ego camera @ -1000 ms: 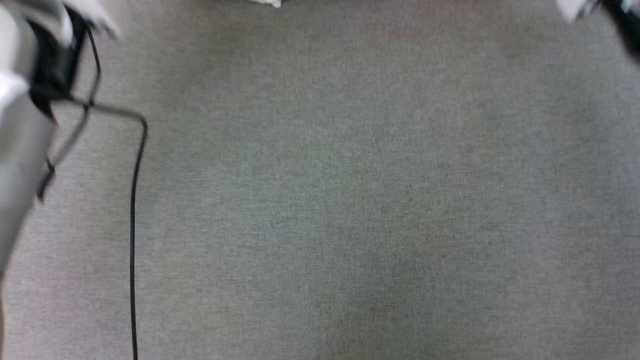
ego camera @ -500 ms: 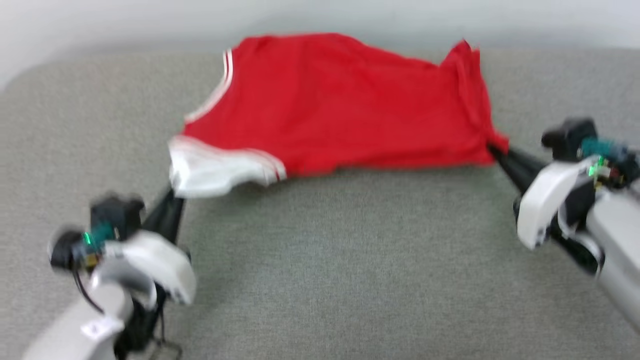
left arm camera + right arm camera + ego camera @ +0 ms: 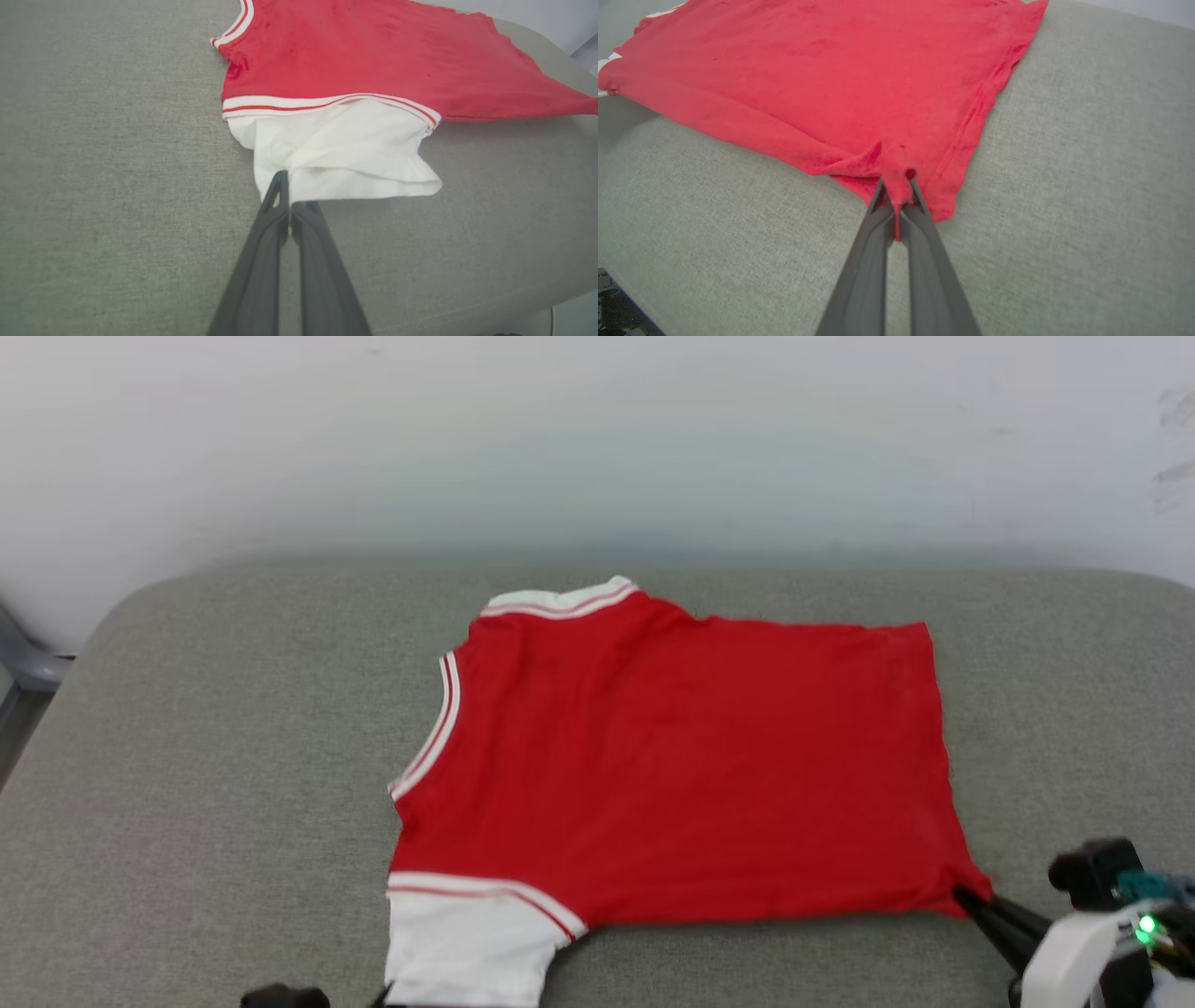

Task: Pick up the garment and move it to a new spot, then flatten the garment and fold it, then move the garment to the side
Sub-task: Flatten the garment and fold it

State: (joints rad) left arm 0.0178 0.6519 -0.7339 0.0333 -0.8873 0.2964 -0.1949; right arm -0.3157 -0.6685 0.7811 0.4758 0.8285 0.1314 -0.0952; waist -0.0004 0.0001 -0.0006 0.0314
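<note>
Red garment [image 3: 691, 765] spread on grey cushion [image 3: 233, 756]; left hand [image 3: 290, 193] grips its sleeve [image 3: 345, 149], right hand [image 3: 898, 186] its hem [image 3: 947, 205].

The right gripper [image 3: 898, 186] and left gripper [image 3: 289, 191] each have 2 long, matt dark-grey fingers [image 3: 864, 280] tapering to slim tips with a triangular slot. A glossy white curved shell [image 3: 1064, 952] covers the right wrist. Above the shell sit a black knob [image 3: 1092, 873] and a teal part [image 3: 1144, 885]; at the shell's edge glows what may be a green LED [image 3: 1145, 925].
</note>
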